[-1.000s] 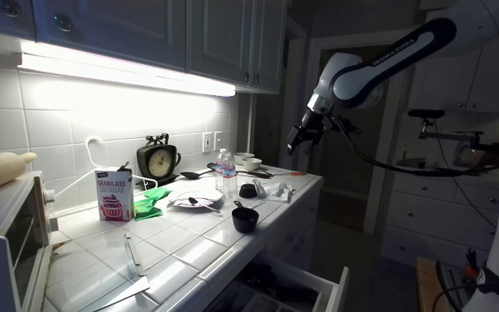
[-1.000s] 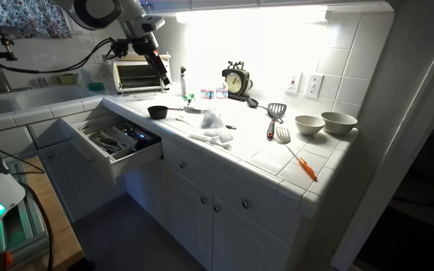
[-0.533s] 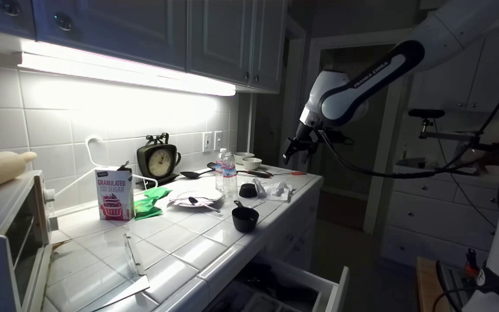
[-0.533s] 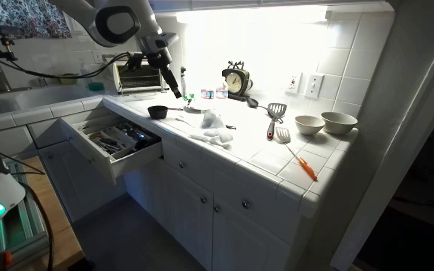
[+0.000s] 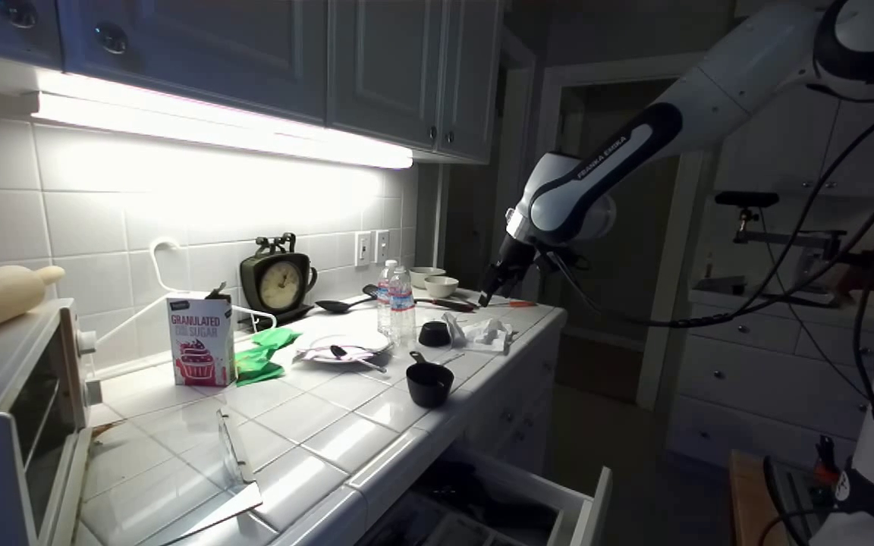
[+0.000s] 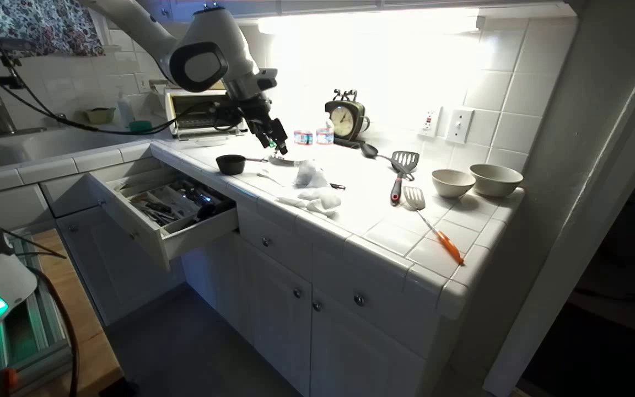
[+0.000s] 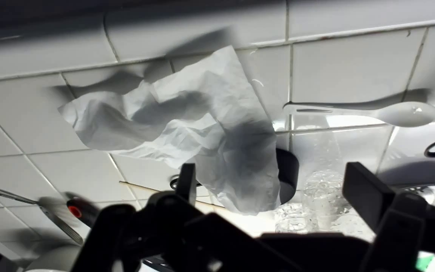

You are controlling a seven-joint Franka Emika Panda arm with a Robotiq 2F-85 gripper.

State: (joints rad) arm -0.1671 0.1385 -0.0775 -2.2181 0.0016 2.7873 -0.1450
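Note:
My gripper (image 7: 274, 179) is open and empty above the tiled counter, with its two black fingers spread wide in the wrist view. It also shows in both exterior views (image 5: 496, 292) (image 6: 276, 146). A crumpled white paper (image 7: 202, 113) lies below the fingers and partly covers a small black cup (image 7: 287, 175). The paper also shows in both exterior views (image 5: 486, 335) (image 6: 320, 199). Two clear water bottles (image 5: 402, 311) stand beside the cup; their see-through shapes (image 7: 321, 200) show between the fingers. A white plastic spoon (image 7: 406, 114) lies to the right in the wrist view.
A black handled cup (image 5: 429, 384) stands near the counter edge, above an open drawer (image 6: 196, 234). A plate (image 5: 342, 345), sugar box (image 5: 202, 341), scale-like clock (image 5: 279, 280), two bowls (image 6: 452, 183) and an orange-handled spatula (image 6: 448, 247) are on the counter. A light hangs under the cabinets.
The arm has lowered the gripper toward the counter, moving left in an exterior view and right in an exterior view. The gripper has also turned. The objects on the counter have not moved.

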